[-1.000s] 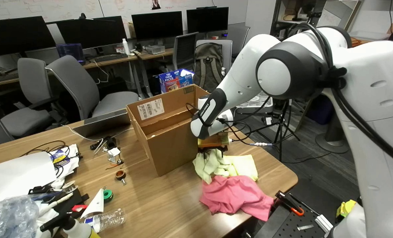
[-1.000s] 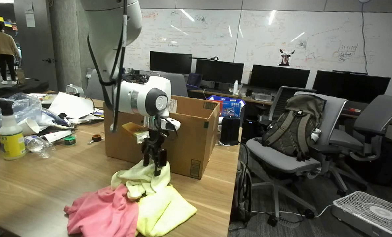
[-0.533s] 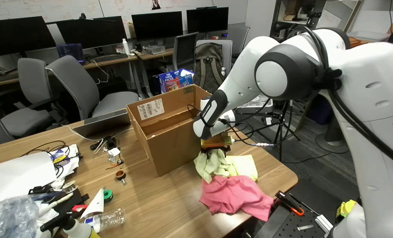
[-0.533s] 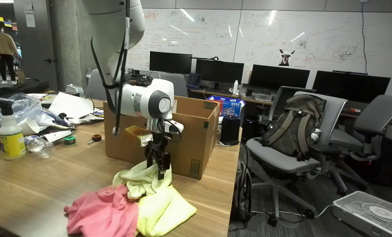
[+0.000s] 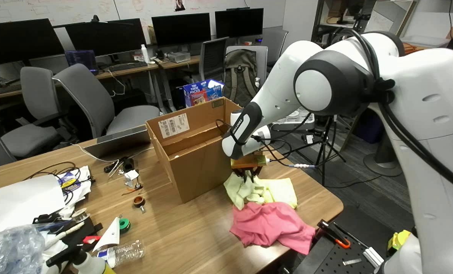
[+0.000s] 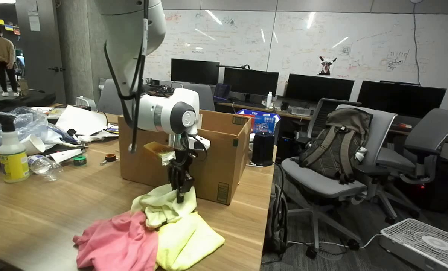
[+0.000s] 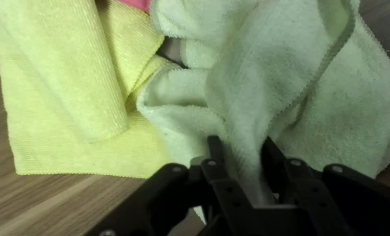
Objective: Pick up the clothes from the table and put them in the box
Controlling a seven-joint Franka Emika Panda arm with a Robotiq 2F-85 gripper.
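Observation:
Three soft clothes lie bunched on the wooden table (image 5: pixel 188 232): a pale cream-green one (image 6: pixel 160 207), a bright yellow one (image 6: pixel 190 241) and a pink one (image 6: pixel 118 241). My gripper (image 7: pixel 241 141) points down into the cream-green cloth, beside the box. In the wrist view its jaws stand partly apart on either side of a raised fold of that cloth. The right finger (image 7: pixel 272 157) seems to touch the fold; a shadowed gap shows by the left one. The cardboard box (image 5: pixel 200 167) stands open-topped, right behind the clothes; its floor is mostly hidden.
A spray bottle (image 6: pixel 13 154), a plastic bottle (image 5: pixel 123 253), green tape (image 5: pixel 124 225) and a clear plastic bag (image 5: pixel 13 249) clutter the table's far side from the clothes. The table's rounded corner (image 5: pixel 335 205) is close to the yellow cloth. A monitor (image 5: pixel 120 141) lies behind the box.
The gripper has sunk a little into the cream-green cloth, and its jaws have drawn closer together around a fold. The clothes and box have hardly moved.

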